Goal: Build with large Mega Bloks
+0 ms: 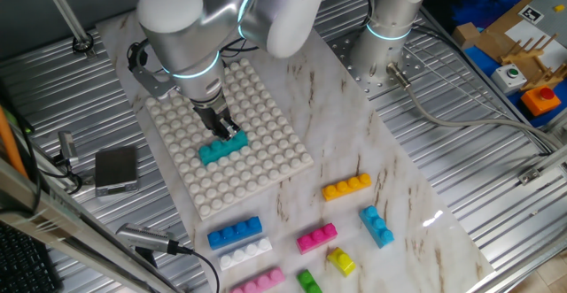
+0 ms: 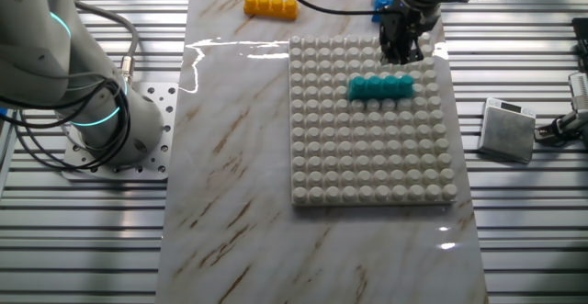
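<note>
I see the teal brick (image 1: pixel 221 148) seated on the white baseplate (image 1: pixel 266 165), toward its near-left part in the one fixed view. My end effector (image 1: pixel 229 130) hovers well above the brick; fingers look close together, clear of it. Loose bricks lie on the marble table (image 1: pixel 407 196) nearer the camera: orange (image 1: pixel 346 187), blue (image 1: pixel 235 233), white (image 1: pixel 245 255), magenta (image 1: pixel 317 237), light blue (image 1: pixel 376 225), yellow (image 1: pixel 341 260), green (image 1: pixel 308 281), pink (image 1: pixel 259 282).
</note>
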Robot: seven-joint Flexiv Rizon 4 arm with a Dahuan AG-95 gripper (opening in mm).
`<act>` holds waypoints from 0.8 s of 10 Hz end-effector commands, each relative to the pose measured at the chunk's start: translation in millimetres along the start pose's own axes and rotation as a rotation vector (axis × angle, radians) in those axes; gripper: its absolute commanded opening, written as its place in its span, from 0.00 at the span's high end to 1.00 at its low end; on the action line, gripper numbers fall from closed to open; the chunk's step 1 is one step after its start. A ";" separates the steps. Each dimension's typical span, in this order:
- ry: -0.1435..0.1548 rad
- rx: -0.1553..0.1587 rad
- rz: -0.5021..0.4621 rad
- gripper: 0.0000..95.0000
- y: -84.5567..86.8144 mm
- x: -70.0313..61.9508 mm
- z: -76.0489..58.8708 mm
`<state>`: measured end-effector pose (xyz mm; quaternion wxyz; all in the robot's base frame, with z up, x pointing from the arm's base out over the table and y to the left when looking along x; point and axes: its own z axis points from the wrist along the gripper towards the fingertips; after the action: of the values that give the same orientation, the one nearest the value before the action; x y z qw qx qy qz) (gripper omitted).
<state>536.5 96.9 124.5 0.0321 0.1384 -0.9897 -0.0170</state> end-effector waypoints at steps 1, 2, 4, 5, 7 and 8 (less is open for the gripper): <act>-0.005 -0.011 0.045 1.00 14.1 -15.9 1.4; -0.007 -0.011 0.075 1.00 32.4 -29.3 2.5; -0.009 -0.010 0.114 1.00 66.7 -44.5 6.8; -0.009 -0.010 0.133 1.00 84.9 -50.4 8.7; -0.009 -0.014 0.175 1.00 115.4 -60.9 12.1; -0.009 -0.014 0.182 1.00 122.6 -63.1 12.6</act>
<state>562.6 234.0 112.7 0.0300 0.0482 -0.9982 -0.0210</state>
